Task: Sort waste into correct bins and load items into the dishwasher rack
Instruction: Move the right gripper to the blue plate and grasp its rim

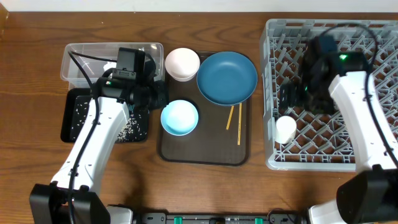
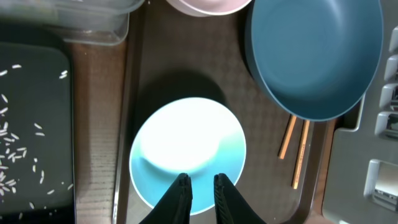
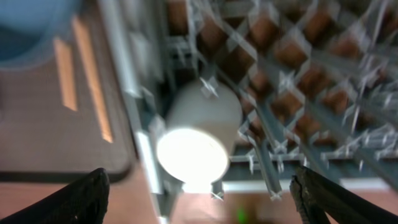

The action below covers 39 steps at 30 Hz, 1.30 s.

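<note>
The right hand (image 3: 200, 177) stands wide open, one dark finger on either side of the small white cup (image 3: 196, 140), and neither finger appears to touch it, though this view is blurred. The cup lies on its side among the pegs in the near-left corner of the dishwasher rack (image 1: 271, 74), close against the rack's left wall. The step in hand looks like moving away from this cup, already set down. To finish it well, the hand should rise straight up with its fingers kept spread, so it catches neither the cup nor a peg, and the cup may then need checking, since it could roll. Just left of the rack sits the brown serving tray (image 1: 205, 152), which carries the wooden chopsticks (image 1: 235, 121), the large dark blue bowl (image 1: 227, 78), the pale pink bowl (image 1: 182, 63) and the small light blue bowl (image 2: 186, 143). The left hand (image 2: 200, 183) hovers at the far-left rim of the light blue bowl, nearly closed, with only a thin slit between its fingers and nothing visible in it. Farthest left of the rack are the bins — a clear tub (image 1: 81, 59) and a black tray (image 1: 74, 106) scattered with grains.
</note>
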Each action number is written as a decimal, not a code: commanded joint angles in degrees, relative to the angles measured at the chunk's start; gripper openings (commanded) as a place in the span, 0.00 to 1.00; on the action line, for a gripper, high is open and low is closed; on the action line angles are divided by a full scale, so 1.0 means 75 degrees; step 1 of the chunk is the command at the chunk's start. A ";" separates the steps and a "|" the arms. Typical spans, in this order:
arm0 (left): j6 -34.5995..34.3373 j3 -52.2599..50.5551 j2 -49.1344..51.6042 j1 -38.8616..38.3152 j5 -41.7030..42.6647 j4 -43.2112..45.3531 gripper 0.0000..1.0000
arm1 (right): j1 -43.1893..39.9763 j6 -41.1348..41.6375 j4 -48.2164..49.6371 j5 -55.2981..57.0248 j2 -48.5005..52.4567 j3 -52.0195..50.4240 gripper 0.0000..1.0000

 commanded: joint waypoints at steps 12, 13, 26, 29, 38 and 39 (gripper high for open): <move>0.0737 0.0408 -0.1122 0.0519 -0.0527 -0.0003 0.42 | 0.2480 0.0493 0.2515 -0.0653 0.0382 0.1381 0.73; 0.0734 0.0408 -0.1253 0.0609 -0.0667 -0.0064 0.44 | 0.2684 0.0650 0.2658 -0.0557 0.0522 0.1381 0.71; 0.0737 0.0402 -0.1545 0.1309 -0.1358 -0.0568 0.74 | 0.3016 0.3075 0.2425 0.2034 0.2192 0.1381 0.48; 0.0737 0.0402 -0.1512 0.1309 -0.1358 -0.0565 0.79 | 0.3019 0.3305 0.2072 0.2527 0.2375 0.1381 0.47; 0.0737 0.0402 -0.1512 0.1309 -0.1358 -0.0565 0.83 | 0.3002 0.3465 0.1970 0.2658 0.2605 0.0956 0.36; 0.0737 0.0402 -0.1512 0.1309 -0.1358 -0.0565 0.84 | 0.3002 0.3465 0.2052 0.2655 0.2608 0.0848 0.36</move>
